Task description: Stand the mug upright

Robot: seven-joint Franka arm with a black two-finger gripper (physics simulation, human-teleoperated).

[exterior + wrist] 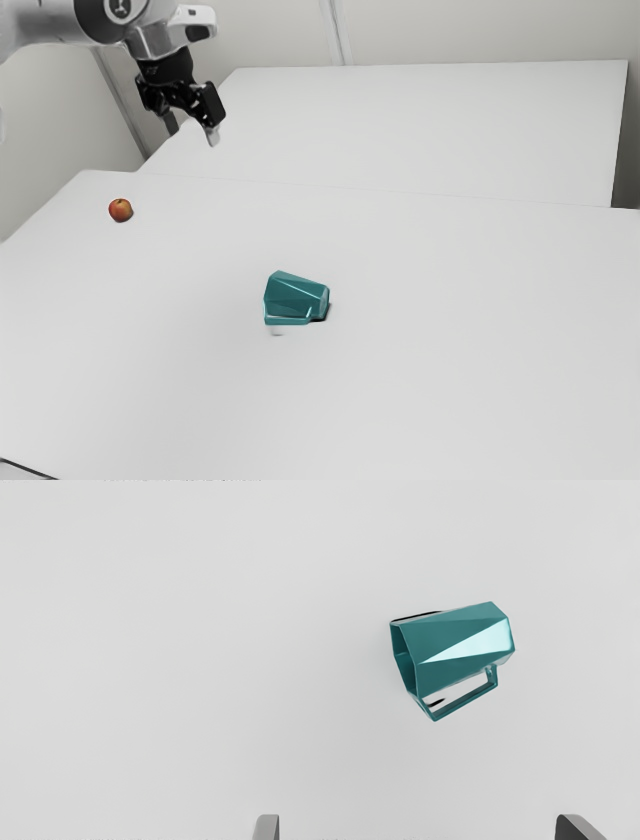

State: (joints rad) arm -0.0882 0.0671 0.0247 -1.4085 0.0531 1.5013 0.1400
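The gripper [192, 130] hangs spread and empty, well apart from the mug [296, 299], which lies on its side inward from the table's [450, 370] far edge, so reaching seems in hand, next calling for descent and a grip.

It looks like a lab: robot arm [55, 22], 2 plain white tabletops [450, 380], pale walls [480, 30].

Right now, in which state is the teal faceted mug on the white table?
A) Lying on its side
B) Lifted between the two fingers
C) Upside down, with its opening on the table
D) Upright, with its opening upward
A: the teal faceted mug lies on the white table, its opening facing sideways and its handle alongside.
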